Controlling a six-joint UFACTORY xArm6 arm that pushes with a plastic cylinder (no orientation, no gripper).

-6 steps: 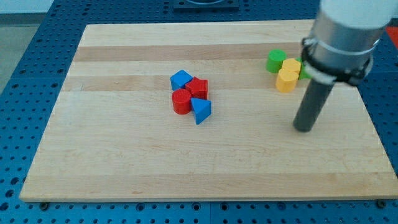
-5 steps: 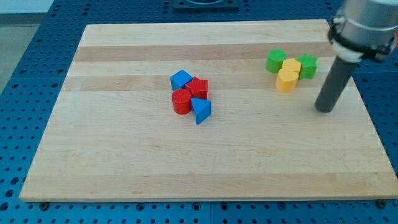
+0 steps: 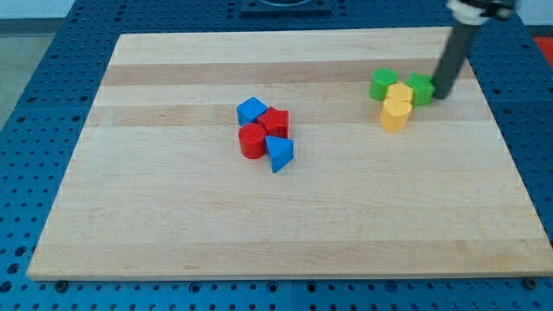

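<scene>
The rod is slanting down from the view's top right corner, its upper part running out of the picture, so only the dark lower length is showing. There is no hand on this arm to spread or press together, only the bare rod. My tip (image 3: 441,93) is resting on the tabletop (image 3: 173,225) just at the view's right of the green block at the right (image 3: 421,88), touching it or very nearly so; which of the two I cannot tell.

That green block, whose shape is hard to make out, is sitting in a tight cluster near the view's upper right. A yellow block (image 3: 400,92) is lying against its left side, a rounded green block (image 3: 384,83) is sitting at the left end of the row, and a yellow heart-shaped block is standing just below them, touching the yellow block above it.

Well apart, near the middle of the tabletop, a second cluster is lying packed together: a blue block (image 3: 251,110) at its top left, a red block (image 3: 276,122) beside it, a red cylinder (image 3: 252,140) beneath, and a blue triangular block (image 3: 279,154) at the lower right.
</scene>
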